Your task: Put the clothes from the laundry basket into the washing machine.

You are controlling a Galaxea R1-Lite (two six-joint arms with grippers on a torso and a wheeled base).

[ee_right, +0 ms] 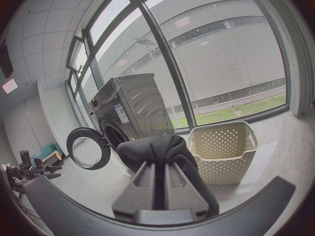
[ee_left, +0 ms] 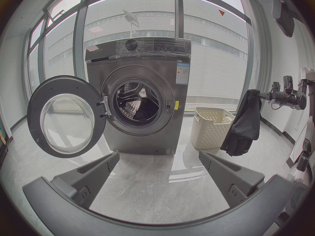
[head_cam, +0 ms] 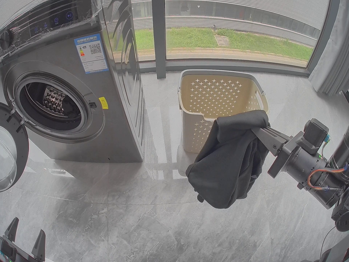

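My right gripper point(head_cam: 255, 130) is pinched tight on a dark garment point(head_cam: 225, 161), which hangs in the air just in front of the laundry basket point(head_cam: 189, 128). My left gripper point(ee_left: 157, 154) is spread wide, held well above the floor point(head_cam: 127, 219). The washing machine point(head_cam: 116, 128) has a blue label point(head_cam: 91, 53) and a yellow sticker point(head_cam: 103, 102); I cannot read the tiny print. Its open door point(head_cam: 11, 153) is cut off at the head view's edge.

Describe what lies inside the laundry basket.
Inside the laundry basket, star-punched walls show, no clothes. Its floor is hidden by its near wall and the dark garment in the right gripper.
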